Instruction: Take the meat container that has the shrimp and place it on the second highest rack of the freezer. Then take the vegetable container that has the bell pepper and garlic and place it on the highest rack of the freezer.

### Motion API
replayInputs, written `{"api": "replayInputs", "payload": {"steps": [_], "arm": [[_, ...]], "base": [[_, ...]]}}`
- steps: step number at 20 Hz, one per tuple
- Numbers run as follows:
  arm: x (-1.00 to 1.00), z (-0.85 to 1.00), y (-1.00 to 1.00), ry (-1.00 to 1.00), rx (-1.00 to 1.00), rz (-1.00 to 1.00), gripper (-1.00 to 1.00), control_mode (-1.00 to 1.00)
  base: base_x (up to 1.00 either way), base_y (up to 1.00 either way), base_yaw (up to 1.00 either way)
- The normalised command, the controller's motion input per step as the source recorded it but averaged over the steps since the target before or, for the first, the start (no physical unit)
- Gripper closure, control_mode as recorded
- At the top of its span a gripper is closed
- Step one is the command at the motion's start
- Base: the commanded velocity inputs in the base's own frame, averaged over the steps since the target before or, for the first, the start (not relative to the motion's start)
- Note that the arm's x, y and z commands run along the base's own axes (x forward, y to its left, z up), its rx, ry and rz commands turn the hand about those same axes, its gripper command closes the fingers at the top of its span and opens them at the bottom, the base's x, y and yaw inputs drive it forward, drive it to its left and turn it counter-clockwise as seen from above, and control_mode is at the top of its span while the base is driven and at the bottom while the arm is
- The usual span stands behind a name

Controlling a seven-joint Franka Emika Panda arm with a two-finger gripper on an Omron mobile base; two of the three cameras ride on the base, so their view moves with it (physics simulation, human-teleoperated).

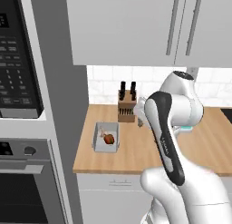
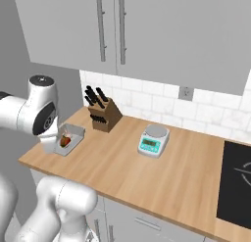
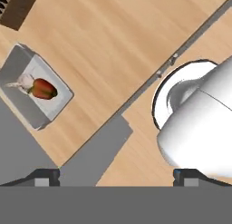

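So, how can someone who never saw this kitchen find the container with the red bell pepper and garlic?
Look at the long wooden counter under the grey wall cabinets, at its end beside the tall oven column. A shallow grey rectangular container sits there, left of the wooden knife block. It alone holds food: a red pepper and pale garlic.

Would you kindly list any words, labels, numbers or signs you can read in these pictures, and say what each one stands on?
None can be read.
Microwave: rows of pale marks on its keypad, too blurred to read.
Oven: a small dark display, nothing legible.
Kitchen scale: a dark screen on a teal face, no digits to make out.
Knife block, vegetable container and cabinets: no lettering visible.
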Motion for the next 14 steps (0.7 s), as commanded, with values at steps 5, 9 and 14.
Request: {"api": "replayInputs", "payload": {"steps": [5,9,14], "arm": [[0.61,-0.99,0.85,0.36,0.1,-0.03,-1.0,-1.0],[0.22,-0.66,0.09,0.18,0.02,-0.01,-1.0,-1.0],[0.01,-0.1,0.24,0.09,-0.2,-0.03,-1.0,-1.0]], "base": [[0.0,0.0,0.0],[0.0,0.0,0.0],[0.0,0.0,0.0]]}}
